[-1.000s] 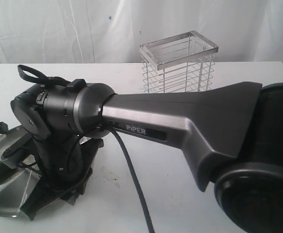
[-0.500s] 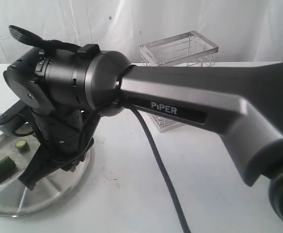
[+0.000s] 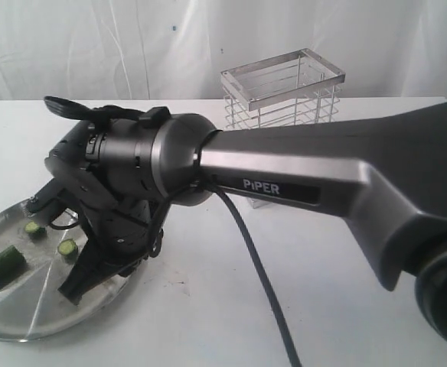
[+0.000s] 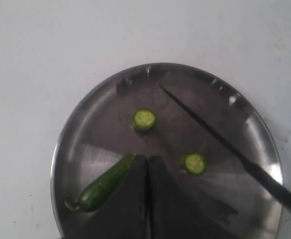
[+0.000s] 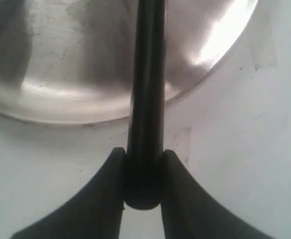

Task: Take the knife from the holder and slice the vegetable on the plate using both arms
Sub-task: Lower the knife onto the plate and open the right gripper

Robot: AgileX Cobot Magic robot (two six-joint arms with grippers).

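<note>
Moved: right arm (image 3: 285, 176) has swung back across the plate (image 4: 85, 119), uncovering a second slice (image 4: 194, 163).
Right hand (image 5: 144, 155): clamped on the knife (image 4: 210, 132) handle, blade over the plate.
Left hand (image 4: 146, 162): shut, empty, high above the vegetable (image 4: 100, 186).
Risk: unpinned, the vegetable may roll on the slick steel.
Setting: white table (image 3: 208, 329), white curtain (image 3: 93, 46).

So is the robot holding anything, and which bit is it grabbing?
Yes. The right hand grips the knife by the end of its black handle. The left hand is closed with nothing in it.
</note>
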